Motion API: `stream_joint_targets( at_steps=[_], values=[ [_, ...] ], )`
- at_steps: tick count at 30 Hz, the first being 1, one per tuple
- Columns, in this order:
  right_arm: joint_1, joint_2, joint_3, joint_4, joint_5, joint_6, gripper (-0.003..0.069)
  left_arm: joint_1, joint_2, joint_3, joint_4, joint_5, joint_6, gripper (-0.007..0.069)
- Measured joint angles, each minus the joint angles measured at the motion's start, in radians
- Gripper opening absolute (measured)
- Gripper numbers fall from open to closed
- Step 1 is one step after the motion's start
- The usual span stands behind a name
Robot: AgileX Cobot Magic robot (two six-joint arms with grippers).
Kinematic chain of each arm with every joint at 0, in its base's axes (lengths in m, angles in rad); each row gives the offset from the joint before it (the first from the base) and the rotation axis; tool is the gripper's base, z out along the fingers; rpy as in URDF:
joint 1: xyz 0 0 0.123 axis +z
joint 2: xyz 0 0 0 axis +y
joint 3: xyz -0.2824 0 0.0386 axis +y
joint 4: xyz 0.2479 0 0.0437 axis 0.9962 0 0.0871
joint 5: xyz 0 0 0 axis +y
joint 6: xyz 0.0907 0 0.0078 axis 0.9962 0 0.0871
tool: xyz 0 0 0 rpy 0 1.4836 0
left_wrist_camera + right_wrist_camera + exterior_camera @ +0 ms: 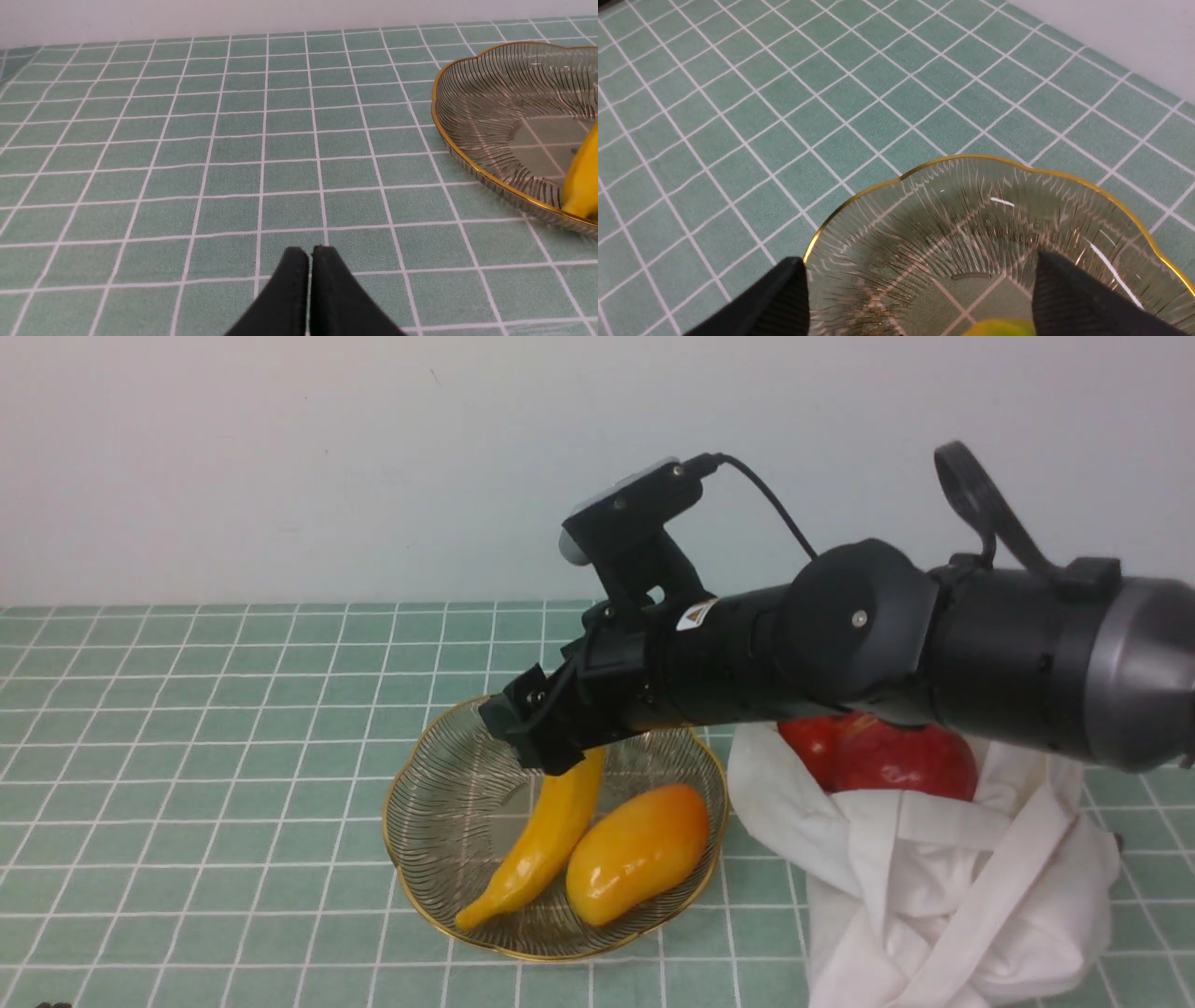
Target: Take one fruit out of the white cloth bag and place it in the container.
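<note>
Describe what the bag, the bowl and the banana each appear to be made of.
Bag: soft matte white cloth, judging by its loose folds and wide, limp straps. Bowl: probably clear glass with a shiny gold rim, since the grid shows through it; clear plastic is possible. Banana: smooth and glossy, perhaps a plastic imitation, though it could be real.

The bowl (439, 859) looks like clear ribbed glass with a shiny metallic gold rim. The banana (551, 831) and mango (639, 854) are smooth and glossy; the right arm (840, 635) is black, smooth, softly shiny; the bag (971, 896) is soft matt cloth.
</note>
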Motion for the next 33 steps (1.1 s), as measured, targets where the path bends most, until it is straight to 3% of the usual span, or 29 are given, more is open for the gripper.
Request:
stream_joint_targets(
  at_steps=[10,17,22,27,30,33],
  values=[
    [-0.002,-0.128,0.0,-0.001,-0.074,-0.001,0.0589,0.0,0.0,0.0,0.0,0.0,0.0,-0.0008],
    [-0.02,-0.329,0.0,-0.075,-0.072,-0.001,0.0575,0.0,0.0,0.0,0.0,0.0,0.0,-0.0008],
    [-0.02,-0.553,0.0,-0.141,-0.007,-0.001,0.0451,0.0,0.0,0.0,0.0,0.0,0.0,-0.0008],
    [-0.02,-0.739,0.0,-0.227,0.129,0.019,0.0225,0.0,0.0,0.0,0.0,0.0,0.0,-0.0008],
    [-0.02,-0.855,0.0,-0.332,0.246,0.101,0.0059,0.0,0.0,0.0,0.0,0.0,0.0,-0.0008],
    [-0.02,-0.947,0.0,-0.439,0.326,0.283,0.0,0.0,0.0,0.0,0.0,0.0,0.0,-0.0008]
  ],
)
